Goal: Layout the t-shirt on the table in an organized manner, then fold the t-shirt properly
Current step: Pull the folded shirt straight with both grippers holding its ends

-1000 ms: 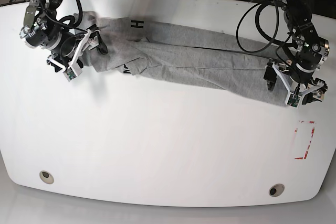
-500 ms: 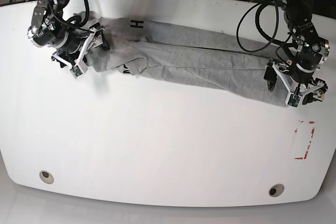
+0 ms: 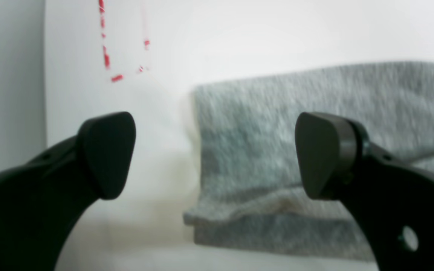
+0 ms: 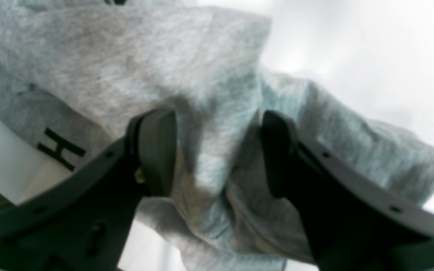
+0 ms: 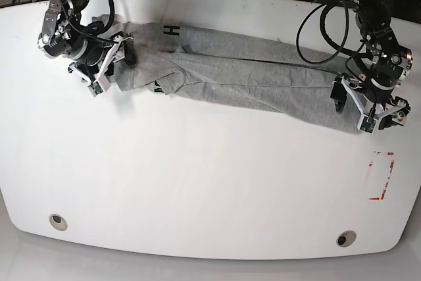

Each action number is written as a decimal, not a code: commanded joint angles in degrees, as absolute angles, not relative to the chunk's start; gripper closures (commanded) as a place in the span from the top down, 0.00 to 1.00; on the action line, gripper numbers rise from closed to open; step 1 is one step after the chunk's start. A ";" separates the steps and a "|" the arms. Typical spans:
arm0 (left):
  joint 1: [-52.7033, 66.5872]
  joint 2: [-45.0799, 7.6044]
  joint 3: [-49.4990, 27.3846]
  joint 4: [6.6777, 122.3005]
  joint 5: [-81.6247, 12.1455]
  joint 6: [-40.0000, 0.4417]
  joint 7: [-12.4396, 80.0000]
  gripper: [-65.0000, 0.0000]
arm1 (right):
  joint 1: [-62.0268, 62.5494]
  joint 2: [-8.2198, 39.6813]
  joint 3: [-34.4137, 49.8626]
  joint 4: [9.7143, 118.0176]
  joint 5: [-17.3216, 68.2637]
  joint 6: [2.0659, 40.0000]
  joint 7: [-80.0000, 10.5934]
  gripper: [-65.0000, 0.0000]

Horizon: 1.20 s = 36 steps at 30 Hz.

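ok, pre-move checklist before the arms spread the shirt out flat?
1. Left tool open over the hem of the wrinkly heather-grey t-shirt: ok, fingers wide apart, the edge between them.
2. Left tool has cloth gripped: not ok, nothing is pinched.
3. Right tool has cloth between its fingers: ok, bunched fabric fills the gap.
4. Right tool closed firmly on it: cannot tell, the fingers look parted around the bunch.
5. Shirt laid flat: not ok, it lies as a long twisted band.
6. Room on the glossy white table toward the near side: ok, it is bare there.
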<state>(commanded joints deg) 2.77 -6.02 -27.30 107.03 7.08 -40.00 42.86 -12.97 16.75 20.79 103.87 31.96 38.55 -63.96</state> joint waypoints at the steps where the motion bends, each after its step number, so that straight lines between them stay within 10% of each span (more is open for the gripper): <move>1: 2.77 -6.02 -27.30 107.03 7.08 -40.00 42.77 1.00 | -12.97 16.75 20.79 103.87 31.96 38.55 -63.96 0.40; 9: 2.86 -6.02 -27.30 107.03 7.08 -40.00 42.77 1.00 | -12.18 16.66 20.79 104.04 31.96 38.55 -64.04 0.00; 23: 2.86 -6.02 -27.30 107.03 7.08 -40.00 42.77 1.00 | -12.53 16.57 20.79 109.41 32.75 38.55 -65.89 0.00; 36: 2.86 -6.02 -27.30 104.92 7.08 -40.00 42.68 1.00 | -14.81 17.10 20.97 110.81 52.79 38.11 -76.26 0.00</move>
<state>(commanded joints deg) 2.86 -6.02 -27.30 104.92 7.08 -40.00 42.68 -14.81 17.10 20.97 110.81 52.79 38.11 -76.26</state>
